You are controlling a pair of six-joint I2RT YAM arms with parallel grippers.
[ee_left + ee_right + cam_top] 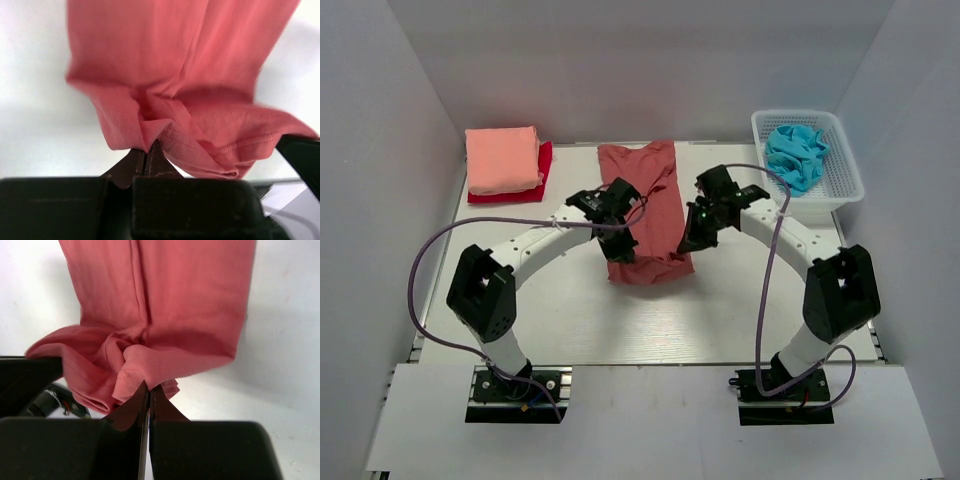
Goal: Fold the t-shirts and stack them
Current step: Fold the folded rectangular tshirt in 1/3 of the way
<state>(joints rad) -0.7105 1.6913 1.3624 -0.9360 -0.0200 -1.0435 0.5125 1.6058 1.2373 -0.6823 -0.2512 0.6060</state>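
- My left tool [148, 151] is pressed together on a bunched fold of the brick-red t-shirt [650, 180], right beside a stitched hem. The cloth is pinched between the fingertips.
- My right tool [149, 390] is closed the same way on a gathered knot of that shirt's hem, and the fabric spills out above the fingertips.
- In the top view my two tools hold the shirt's near end, the left at the near-left corner and the right at the near-right corner, with the cloth spanning between them.
- The shirt runs lengthwise down the middle of the surface [570, 310]. Its far end lies flat close to the back wall, and its near end is crumpled where I grip it.
- In both wrist views the gripped edge looks raised, with shadow on the surface below it.
- The salmon-pink t-shirt [502, 160], folded into a rectangle, sits in the far-left corner on top of the bright red t-shirt [544, 160], whose edges show at the right and near sides.
- A white mesh basket [847, 182] stands at the far right, well apart from the shirt, with a crumpled blue cloth [796, 155] inside.
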